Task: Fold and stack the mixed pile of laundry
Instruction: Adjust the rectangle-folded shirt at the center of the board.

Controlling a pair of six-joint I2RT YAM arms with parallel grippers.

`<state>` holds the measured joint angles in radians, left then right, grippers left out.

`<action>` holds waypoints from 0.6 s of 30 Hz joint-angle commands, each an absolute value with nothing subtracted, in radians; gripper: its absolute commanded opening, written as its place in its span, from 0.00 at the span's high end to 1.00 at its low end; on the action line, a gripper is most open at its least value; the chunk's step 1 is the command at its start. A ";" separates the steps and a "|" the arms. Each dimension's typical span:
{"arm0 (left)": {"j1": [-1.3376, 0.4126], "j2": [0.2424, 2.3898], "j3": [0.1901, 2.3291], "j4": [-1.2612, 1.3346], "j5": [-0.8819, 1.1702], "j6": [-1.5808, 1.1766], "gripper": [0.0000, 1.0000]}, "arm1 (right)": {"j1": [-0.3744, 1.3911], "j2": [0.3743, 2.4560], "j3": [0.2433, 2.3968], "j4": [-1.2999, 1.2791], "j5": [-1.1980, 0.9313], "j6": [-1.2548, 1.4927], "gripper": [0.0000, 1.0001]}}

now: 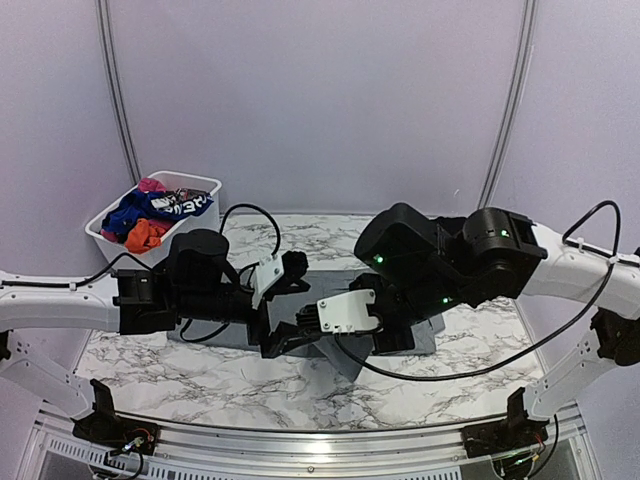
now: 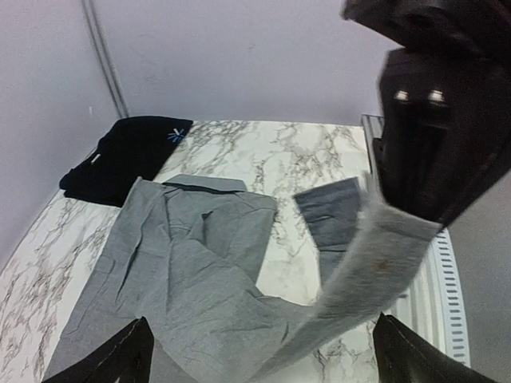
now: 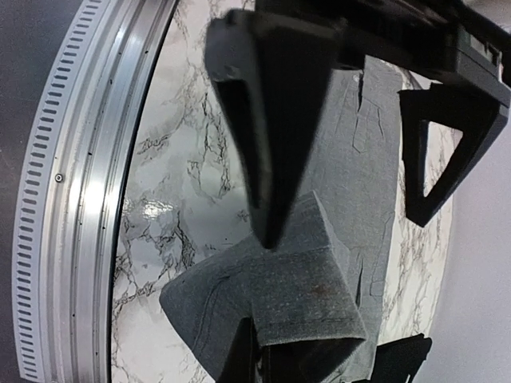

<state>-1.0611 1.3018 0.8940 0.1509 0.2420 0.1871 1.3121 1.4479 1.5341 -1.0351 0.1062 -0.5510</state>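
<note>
— Right gripper (image 3: pixel 259 279) clamps the grey shirt (image 2: pixel 192 263) by its sleeve, raised off the marble table (image 2: pixel 311 152)!
— Left gripper (image 2: pixel 263 359) gapes wide, empty, over the shirt lying flat mid-table.

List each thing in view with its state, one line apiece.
grey shirt: spread on the table, one sleeve lifted
black garment: folded, lying on the table
white basket: holding loose clothes
left gripper: open, empty
right gripper: shut on the sleeve
</note>
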 commanded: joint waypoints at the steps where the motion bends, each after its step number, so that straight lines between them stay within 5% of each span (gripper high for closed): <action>1: -1.100 1.315 0.891 0.135 0.313 0.239 0.02 | 1.320 1.413 1.539 -1.044 0.182 -0.596 1.00; 13: -1.127 1.416 0.980 0.156 0.430 0.190 0.56 | 1.346 1.429 1.555 -1.024 0.229 -0.621 1.00; 16: -1.126 1.411 0.978 0.154 0.407 0.182 0.77 | 1.349 1.411 1.548 -1.006 0.249 -0.607 1.00; 18: -1.118 1.399 0.963 0.190 0.384 0.145 1.00 | 1.349 1.382 1.523 -0.968 0.273 -0.581 0.95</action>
<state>-1.1252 1.4162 0.9485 0.1486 0.3988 0.1867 1.3399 1.4395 1.5280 -1.0363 0.2203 -0.6106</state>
